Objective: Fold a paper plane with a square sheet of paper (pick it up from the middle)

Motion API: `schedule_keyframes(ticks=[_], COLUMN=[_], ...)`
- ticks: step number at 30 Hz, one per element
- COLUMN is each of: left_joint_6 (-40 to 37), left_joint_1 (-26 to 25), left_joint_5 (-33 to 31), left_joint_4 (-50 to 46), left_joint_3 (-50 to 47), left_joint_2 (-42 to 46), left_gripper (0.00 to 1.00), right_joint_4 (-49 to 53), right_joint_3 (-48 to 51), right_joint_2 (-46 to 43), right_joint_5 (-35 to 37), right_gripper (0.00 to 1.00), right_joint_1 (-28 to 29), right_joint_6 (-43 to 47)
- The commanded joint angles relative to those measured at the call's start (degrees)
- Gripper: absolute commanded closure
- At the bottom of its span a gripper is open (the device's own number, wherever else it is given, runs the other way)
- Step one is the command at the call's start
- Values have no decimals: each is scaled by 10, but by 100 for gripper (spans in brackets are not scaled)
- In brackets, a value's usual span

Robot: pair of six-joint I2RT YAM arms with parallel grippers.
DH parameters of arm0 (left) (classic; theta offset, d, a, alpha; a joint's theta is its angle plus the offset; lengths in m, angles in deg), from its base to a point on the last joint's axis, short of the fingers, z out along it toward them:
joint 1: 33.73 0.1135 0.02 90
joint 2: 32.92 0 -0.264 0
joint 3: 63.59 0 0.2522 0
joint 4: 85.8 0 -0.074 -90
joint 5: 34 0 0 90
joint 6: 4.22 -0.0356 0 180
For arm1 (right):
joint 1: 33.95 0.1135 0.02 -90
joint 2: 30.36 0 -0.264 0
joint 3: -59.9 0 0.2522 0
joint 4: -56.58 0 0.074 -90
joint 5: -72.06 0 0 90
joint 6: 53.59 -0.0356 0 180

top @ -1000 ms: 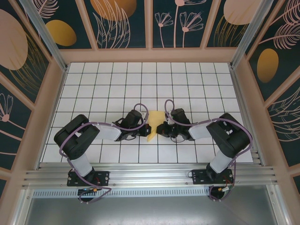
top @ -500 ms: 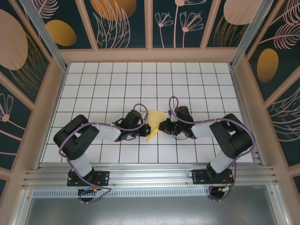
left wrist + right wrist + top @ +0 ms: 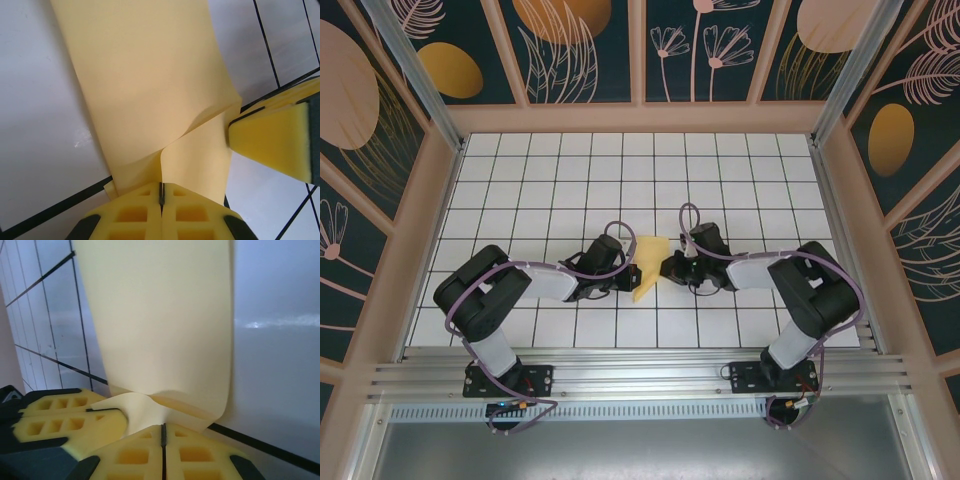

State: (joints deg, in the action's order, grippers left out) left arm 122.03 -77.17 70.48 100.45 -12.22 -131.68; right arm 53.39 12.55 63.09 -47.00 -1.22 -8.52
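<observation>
The square sheet of paper (image 3: 649,256) is a narrow creased pale-yellow shape in the middle of the white grid table, its point toward the near edge. My left gripper (image 3: 633,277) is at the paper's left edge and my right gripper (image 3: 665,268) at its right edge. In the left wrist view the left gripper (image 3: 161,186) is shut, and a raised fold of the paper (image 3: 150,85) runs into the seam between its yellow fingers. The right gripper's fingers (image 3: 280,145) press in from the right. In the right wrist view the right gripper (image 3: 163,429) is shut on a puckered edge of the paper (image 3: 160,320).
The table (image 3: 570,180) is white tile with black grid lines, boxed in by wooden frame walls (image 3: 420,230) on three sides. An aluminium rail (image 3: 640,375) with both arm bases runs along the near edge. Open tiles lie behind the paper and to both sides.
The right arm's wrist has swung out to the right and slightly back while its fingers stayed at the paper's edge. The left arm and the paper have hardly moved.
</observation>
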Motion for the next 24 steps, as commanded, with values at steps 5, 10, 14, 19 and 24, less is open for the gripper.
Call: schedule_keyframes(ticks=[5, 10, 14, 19, 24], left_joint_6=[-3, -3, 3, 6, 6], left_joint_1=[1, 2, 2, 1, 2], left_joint_5=[-17, -19, -30, -35, -24], left_joint_4=[-48, -49, -48, -46, -39], left_joint_3=[-6, -4, -12, -17, -11], left_joint_2=[2, 2, 25, 25, 9], left_gripper=[93, 93, 93, 92, 91], right_joint_4=[-43, -18, -15, 17, 30], right_joint_3=[-20, -31, -25, -26, -25], right_joint_2=[16, 58, 81, 85, 85], right_joint_5=[-35, 1, 10, 27, 36], right_gripper=[91, 91, 92, 93, 93], right_joint_1=[15, 12, 10, 10, 10], right_joint_6=[-10, 4, 7, 15, 18])
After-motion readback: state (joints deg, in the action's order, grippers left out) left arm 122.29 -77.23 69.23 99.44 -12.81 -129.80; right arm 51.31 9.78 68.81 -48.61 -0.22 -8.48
